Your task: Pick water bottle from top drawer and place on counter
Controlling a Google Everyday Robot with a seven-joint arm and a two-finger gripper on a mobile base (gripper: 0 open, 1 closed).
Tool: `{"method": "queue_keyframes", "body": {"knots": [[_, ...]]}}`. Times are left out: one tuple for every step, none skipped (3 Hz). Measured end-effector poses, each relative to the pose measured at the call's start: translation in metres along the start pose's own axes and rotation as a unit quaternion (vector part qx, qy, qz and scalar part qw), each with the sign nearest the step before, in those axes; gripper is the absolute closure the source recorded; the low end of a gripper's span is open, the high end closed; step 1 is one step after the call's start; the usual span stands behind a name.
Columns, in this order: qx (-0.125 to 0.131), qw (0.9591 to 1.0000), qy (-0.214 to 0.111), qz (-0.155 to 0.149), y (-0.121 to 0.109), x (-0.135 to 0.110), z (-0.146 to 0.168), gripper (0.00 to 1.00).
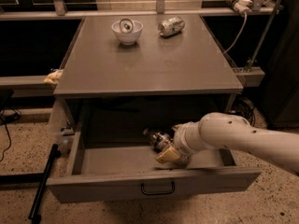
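Note:
The top drawer (117, 183) stands pulled open under the counter (149, 64). The water bottle (155, 137) lies on its side in the middle of the drawer, its clear ribbed body partly hidden by my arm. My gripper (169, 147) reaches in from the right and sits right against the bottle's right end, low inside the drawer. My white arm (243, 136) crosses over the drawer's right front corner.
A white bowl (127, 31) and a crushed silver can (171, 26) sit at the back of the counter. The drawer's dark handle (158, 188) is on the front panel. A black pole (42, 183) lies on the floor at the left. A cable and plug (236, 1) hang at the back right.

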State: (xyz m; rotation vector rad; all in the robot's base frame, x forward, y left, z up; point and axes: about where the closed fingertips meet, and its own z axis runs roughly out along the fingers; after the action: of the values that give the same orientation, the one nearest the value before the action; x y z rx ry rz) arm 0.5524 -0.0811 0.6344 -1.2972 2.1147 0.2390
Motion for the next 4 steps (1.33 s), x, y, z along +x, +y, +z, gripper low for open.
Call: {"method": "queue_keyframes", "body": {"knots": [[0.002, 0.9999, 0.014, -0.003, -0.002, 0.009, 0.011, 0.46], [-0.002, 0.9993, 0.036, -0.004, -0.004, 0.015, 0.011, 0.69], [-0.025, 0.9991, 0.033, -0.006, -0.003, 0.008, -0.007, 0.93], [-0.056, 0.9979, 0.002, -0.032, -0.008, -0.012, -0.050, 1.00]]}}
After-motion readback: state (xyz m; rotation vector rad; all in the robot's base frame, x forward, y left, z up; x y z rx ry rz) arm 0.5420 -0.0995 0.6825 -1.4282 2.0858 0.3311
